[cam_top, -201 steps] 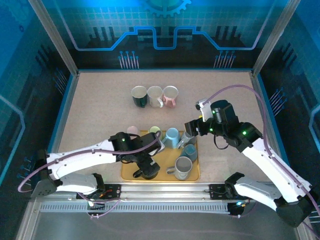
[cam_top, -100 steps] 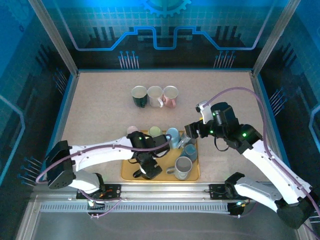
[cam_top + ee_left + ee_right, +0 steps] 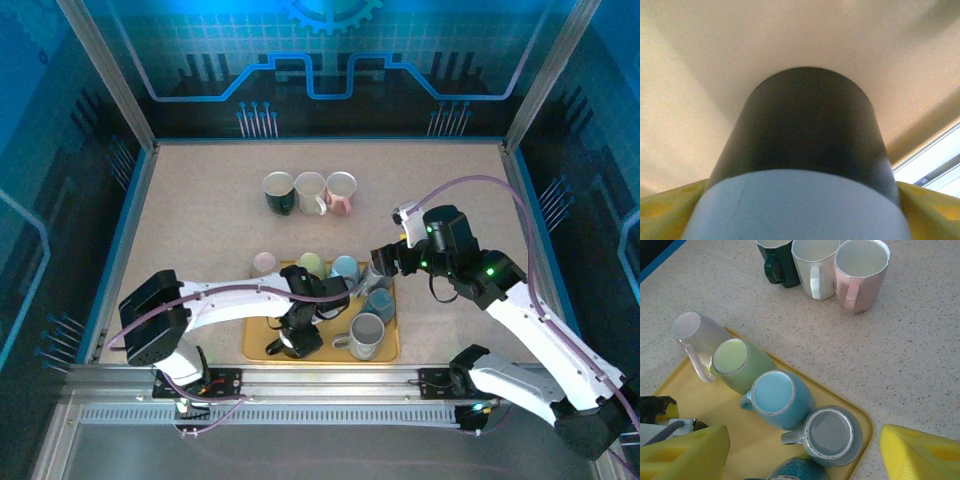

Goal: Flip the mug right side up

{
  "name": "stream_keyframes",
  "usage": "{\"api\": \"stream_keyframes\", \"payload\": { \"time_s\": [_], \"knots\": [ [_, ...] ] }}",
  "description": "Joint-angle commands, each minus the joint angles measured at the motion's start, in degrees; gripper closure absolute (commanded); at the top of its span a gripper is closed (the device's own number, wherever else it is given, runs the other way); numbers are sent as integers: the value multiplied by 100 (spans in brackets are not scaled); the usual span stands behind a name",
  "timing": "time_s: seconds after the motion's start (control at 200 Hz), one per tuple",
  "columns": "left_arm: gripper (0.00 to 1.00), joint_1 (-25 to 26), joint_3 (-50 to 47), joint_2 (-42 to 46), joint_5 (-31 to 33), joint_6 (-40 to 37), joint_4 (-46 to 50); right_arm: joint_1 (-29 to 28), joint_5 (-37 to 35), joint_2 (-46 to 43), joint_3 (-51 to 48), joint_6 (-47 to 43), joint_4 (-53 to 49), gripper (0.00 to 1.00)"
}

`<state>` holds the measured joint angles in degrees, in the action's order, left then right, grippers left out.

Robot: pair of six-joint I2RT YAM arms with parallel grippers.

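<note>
Plainly the left hand [image 3: 300, 328] is nearer: the black cylindrical mug [image 3: 805, 125] sits straight ahead between its yellow pads [image 3: 660, 215], long axis running away from it; whether they grip it I cannot tell.

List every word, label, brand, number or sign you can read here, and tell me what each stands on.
None can be read in any view.
The dark green mug, white mug and pink mug: plain, no print.
The pale green mug, light blue mug and grey mug on the yellow tray: plain.
The black mug: bare wall, no label.
The back panel: gear and circuit-line graphics, no letters.
</note>
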<state>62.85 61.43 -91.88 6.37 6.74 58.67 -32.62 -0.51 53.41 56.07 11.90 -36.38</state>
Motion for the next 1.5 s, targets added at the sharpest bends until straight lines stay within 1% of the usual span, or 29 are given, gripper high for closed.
{"api": "stream_keyframes", "payload": {
  "time_s": [0.0,0.065,0.175,0.28,0.415,0.52,0.59,0.66,0.705,0.745,0.805,0.865,0.98,1.03,1.075,1.165,1.24,1.305,1.365,1.445,1.491],
  "knots": [
    [38,40,128,34,102,-83,161,-60,-89,-6,-53,-73,62,21],
    [45,41,167,115,72,-89,160,-60,-93,-13,-30,-74,43,21],
    [51,41,295,313,53,-83,260,-60,-124,-23,-26,-74,8,21],
    [51,43,525,582,139,-72,493,-60,-94,-86,30,-40,-53,22],
    [50,43,1016,1153,208,-44,865,-60,28,-197,157,35,-152,23],
    [49,41,1373,1818,202,36,717,-60,150,-273,312,110,-250,24],
    [49,14,1351,2377,220,155,125,-60,346,-322,384,177,-228,24],
    [50,-31,1177,2983,209,379,-607,-69,499,-449,315,349,15,24],
    [51,-44,989,3386,219,530,-1198,-77,507,-542,262,509,177,24],
    [50,-66,750,3765,298,733,-1765,-89,528,-614,223,639,317,24],
    [50,-113,107,4391,476,1112,-2953,-91,617,-696,156,746,495,25],
    [50,-221,-654,4969,508,1462,-4264,-125,826,-778,20,867,825,26],
    [48,-372,-1938,5701,707,1870,-6674,-135,1732,-691,-189,1379,1617,28],
    [47,-430,-2367,5858,704,1947,-7661,-129,2147,-604,-280,1701,2066,28],
    [46,-494,-2618,5895,662,2017,-8300,-135,2520,-523,-376,2027,2528,28],
    [44,-611,-2663,5818,334,2118,-8693,-210,3067,-319,-685,2740,3600,29],
    [44,-622,-2741,5799,19,2198,-8963,-376,3324,-151,-873,3165,4409,29],
    [45,-617,-2851,5837,-70,2260,-9162,-546,3458,-30,-909,3240,4805,29],
    [45,-623,-2915,5924,-33,2235,-9205,-654,3464,26,-917,3155,4876,28],
    [45,-625,-2922,6071,58,2153,-9152,-691,3699,55,-1041,3138,5148,28],
    [45,-638,-2870,6142,94,2106,-9022,-699,3870,48,-1138,3138,5481,28]
  ]
}}
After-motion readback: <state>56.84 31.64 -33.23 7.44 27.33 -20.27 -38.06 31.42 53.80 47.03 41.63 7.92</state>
